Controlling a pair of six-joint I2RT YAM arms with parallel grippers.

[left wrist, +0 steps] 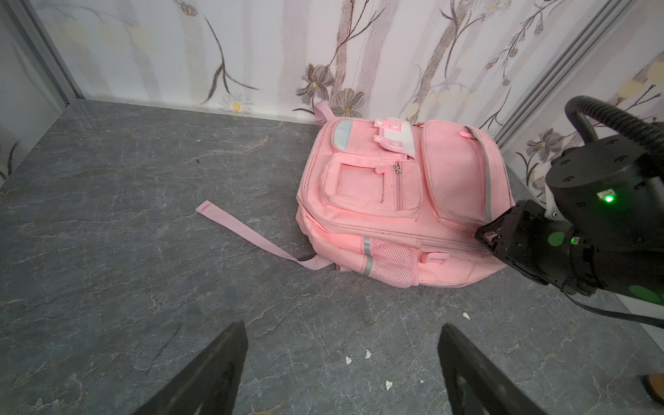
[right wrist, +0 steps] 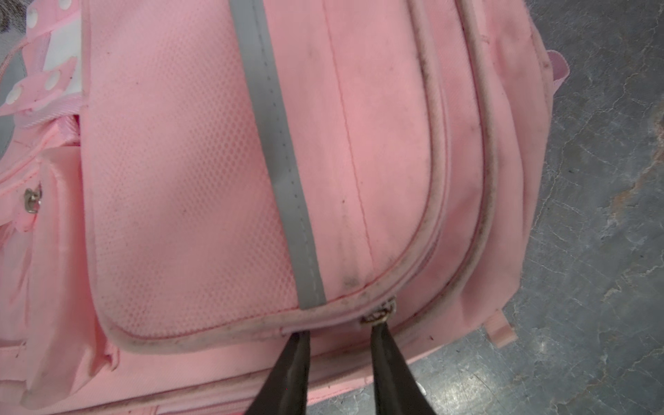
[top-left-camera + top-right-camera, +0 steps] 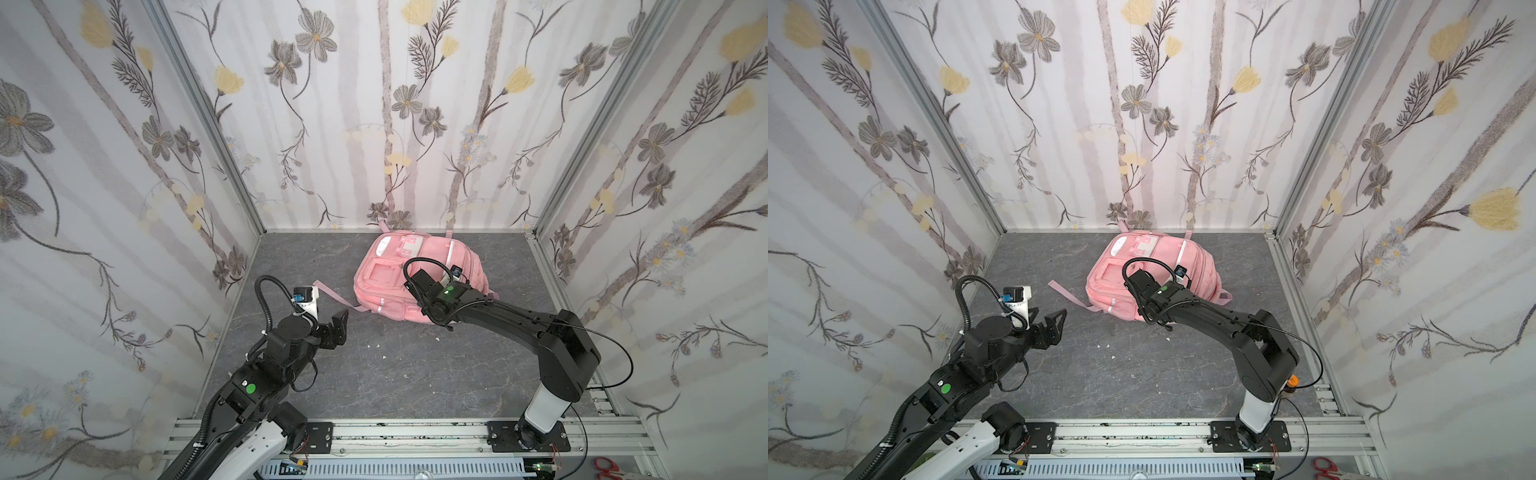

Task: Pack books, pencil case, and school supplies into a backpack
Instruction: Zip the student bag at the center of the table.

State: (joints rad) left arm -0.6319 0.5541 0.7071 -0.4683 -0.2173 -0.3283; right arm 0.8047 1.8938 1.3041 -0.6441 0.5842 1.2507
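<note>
Pink backpack (image 3: 380,291) on tabletop (image 3: 374,386), partly covered by right arm (image 3: 498,316), right gripper (image 2: 340,328) narrowly parted at zip seam (image 2: 215,325), hold unclear, left gripper (image 1: 341,324) spread wide, empty, white scraps (image 1: 347,359) lower centre.

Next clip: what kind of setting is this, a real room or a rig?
Most likely a staged robot booth, not a real room: floral wallpaper panels held in metal corner posts, two robot arms bolted to an aluminium rail, and a pink backpack on a stone-look tabletop.

The left arm (image 3: 257,374) and the right arm (image 3: 519,324) are black with white lower parts (image 3: 540,409), ribbed black cables (image 1: 618,116), green dots (image 3: 250,388).
</note>
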